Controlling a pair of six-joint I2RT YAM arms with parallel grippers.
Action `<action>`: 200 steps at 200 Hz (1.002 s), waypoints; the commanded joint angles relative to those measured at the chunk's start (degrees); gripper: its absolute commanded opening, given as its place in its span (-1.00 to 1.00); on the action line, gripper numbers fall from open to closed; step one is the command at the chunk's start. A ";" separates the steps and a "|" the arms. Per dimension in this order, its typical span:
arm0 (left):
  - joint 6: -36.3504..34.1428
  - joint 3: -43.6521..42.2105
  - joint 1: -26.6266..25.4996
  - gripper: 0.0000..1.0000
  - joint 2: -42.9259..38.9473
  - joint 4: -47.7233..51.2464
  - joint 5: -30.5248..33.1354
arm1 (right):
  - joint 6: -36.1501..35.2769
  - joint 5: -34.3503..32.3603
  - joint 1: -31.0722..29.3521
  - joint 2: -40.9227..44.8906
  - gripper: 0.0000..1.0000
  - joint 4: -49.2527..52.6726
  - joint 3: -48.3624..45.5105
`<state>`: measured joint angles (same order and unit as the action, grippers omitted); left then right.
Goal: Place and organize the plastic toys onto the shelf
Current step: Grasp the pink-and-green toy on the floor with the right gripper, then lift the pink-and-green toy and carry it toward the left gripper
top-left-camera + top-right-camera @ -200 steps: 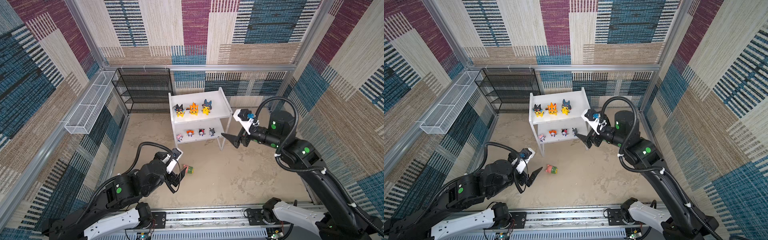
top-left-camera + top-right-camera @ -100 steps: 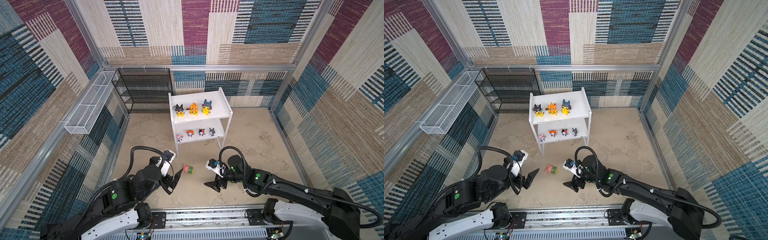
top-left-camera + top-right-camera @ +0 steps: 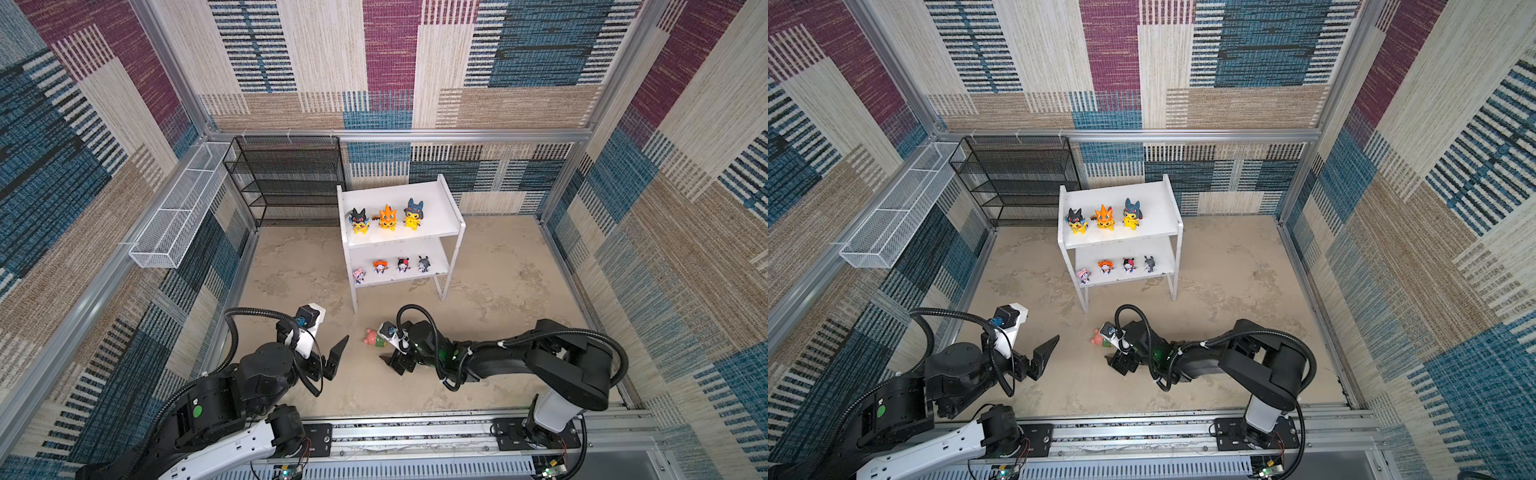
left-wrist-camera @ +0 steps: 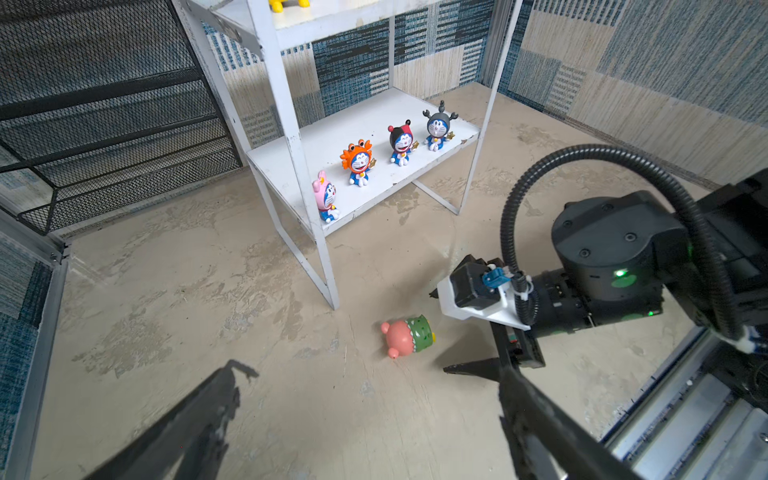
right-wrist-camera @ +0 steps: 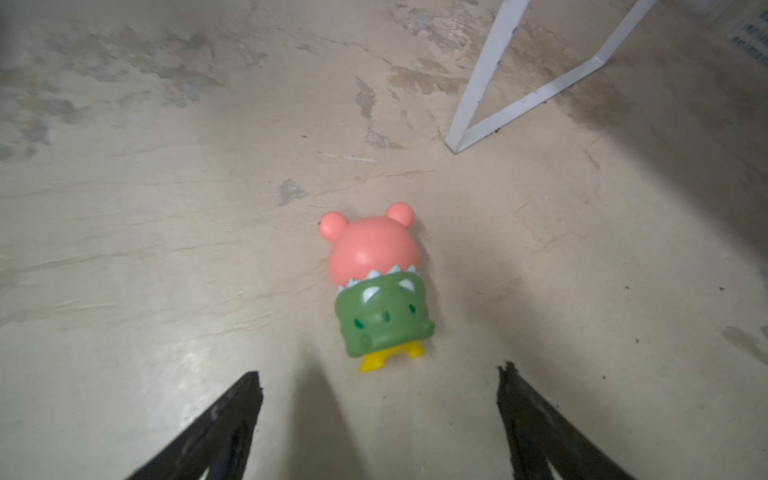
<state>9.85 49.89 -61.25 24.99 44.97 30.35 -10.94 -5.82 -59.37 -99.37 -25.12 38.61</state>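
Left fingers [image 4: 199, 415], right fingers [image 5: 224, 419] wide apart, empty; pink-and-green toy [image 5: 374, 286] near shelf leg [image 5: 486, 70].

We find the pink-and-green toy [image 5: 376, 291] to be smooth plastic with a soft satin sheen. The small figures [image 4: 358, 162] look like glossy plastic. The shelf [image 4: 374, 120] is smooth and painted white, and we see the paint chipped along its edges and legs. The floor [image 5: 145, 199] is matt, rough and mottled, like trowelled cement. The walls [image 3: 390, 54] carry a coarse woven covering. The rack [image 3: 286, 183] is black metal mesh and the basket [image 3: 174, 216] is white wire mesh. The right gripper [image 5: 379, 371] has matt black fingers [image 5: 224, 424] with ragged tips.
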 commanded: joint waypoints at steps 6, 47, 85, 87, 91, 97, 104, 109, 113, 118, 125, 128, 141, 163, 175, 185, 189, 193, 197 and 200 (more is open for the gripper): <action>-0.99 -0.57 0.08 0.98 -1.74 0.76 2.06 | -2.92 -9.61 -0.68 -5.09 0.79 -2.32 3.97; -1.81 -0.78 0.08 0.98 -3.50 0.47 2.92 | -5.04 -10.17 -1.20 -9.27 0.50 0.40 7.61; -2.33 -0.82 0.04 0.98 -2.66 -0.06 2.50 | -7.52 -8.01 -1.71 -9.26 0.07 2.17 8.25; -2.36 -0.79 0.05 0.98 -2.58 -0.10 2.45 | -7.63 -7.98 -1.77 -9.26 0.05 2.40 8.33; -2.38 -0.72 0.06 0.98 -2.44 -0.08 2.34 | -7.77 -8.00 -1.73 -9.19 0.00 2.78 8.44; -2.48 -0.73 0.08 0.98 -2.07 -0.06 2.19 | -7.86 -7.92 -1.80 -9.09 -0.08 3.16 8.50; -2.55 -0.67 0.08 0.98 -1.80 -0.10 2.09 | -8.01 -7.29 -1.77 -8.57 -0.13 3.87 8.30; -2.68 -0.58 0.08 0.98 -1.55 -0.19 1.76 | -8.13 -6.71 -1.75 -8.06 -0.17 4.23 8.13; -2.79 -0.52 0.07 0.98 -1.41 -0.19 1.56 | -7.94 -6.27 -1.79 -7.48 -0.18 4.44 7.88; -2.96 -0.42 0.04 0.98 -1.19 -0.27 1.26 | -7.72 -5.35 -1.77 -6.51 -0.20 4.66 7.38; -3.27 -0.40 0.06 0.98 -0.79 -0.34 0.87 | -7.53 -3.12 -1.79 -4.75 -0.23 5.34 6.75; -3.44 -0.32 0.06 0.98 -0.70 -0.32 0.66 | -7.29 -2.15 -1.72 -3.90 -0.24 5.81 6.48; -4.76 0.15 0.03 0.98 0.15 -0.41 -1.82 | -5.46 3.41 -1.64 -0.10 -0.26 8.98 6.15; -8.03 0.77 0.07 0.98 2.34 -0.97 -8.90 | -1.22 14.30 -1.34 5.04 -0.28 16.81 6.90; -9.60 1.24 0.05 0.98 4.34 -0.56 -12.75 | 1.76 20.34 -1.01 7.13 -0.30 20.74 7.13; -10.92 1.61 0.06 0.98 6.25 -0.09 -15.65 | 4.78 25.56 -0.39 9.18 -0.31 22.57 6.38; -11.53 1.77 0.06 0.98 6.97 0.12 -17.00 | 6.04 28.65 -0.03 9.97 -0.31 23.25 5.97; -12.07 1.92 0.08 0.98 7.62 0.22 -18.32 | 7.28 30.98 0.46 10.92 -0.31 23.75 5.40; -12.56 2.06 0.08 0.98 8.18 0.29 -19.59 | 8.60 32.95 0.78 12.00 -0.31 23.96 4.71; -12.82 2.19 0.04 0.98 8.51 0.35 -20.37 | 9.52 34.29 1.06 12.87 -0.31 23.99 4.06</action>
<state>2.07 51.09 -61.25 30.96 45.25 19.77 -10.46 11.29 -59.68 -90.67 -7.16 44.82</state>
